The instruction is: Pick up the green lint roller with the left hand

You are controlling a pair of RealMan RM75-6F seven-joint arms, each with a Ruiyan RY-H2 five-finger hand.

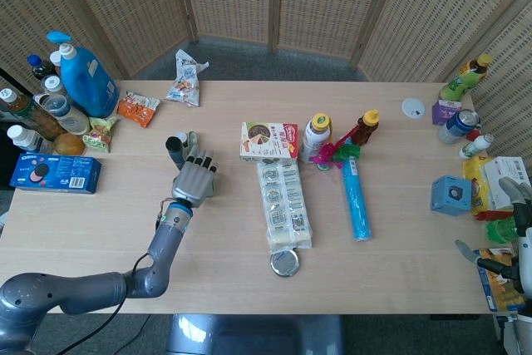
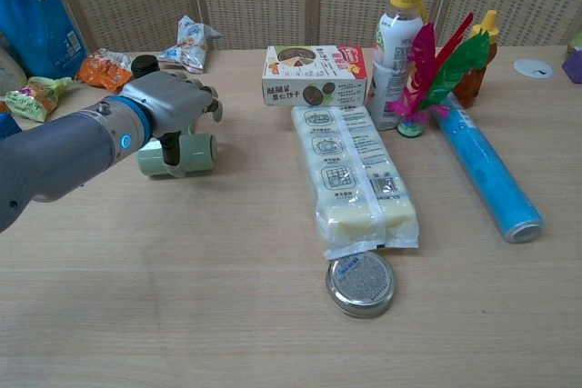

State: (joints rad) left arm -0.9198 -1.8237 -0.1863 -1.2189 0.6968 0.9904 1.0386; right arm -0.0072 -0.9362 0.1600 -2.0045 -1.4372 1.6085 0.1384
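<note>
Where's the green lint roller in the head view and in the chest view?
Head view: lint roller left of centre, mostly under the left hand; its handle and edges of its roll show.
Chest view: lint roller at left, its roll peeking from under the left hand.
Shared landmark: snack box to its right.
</note>
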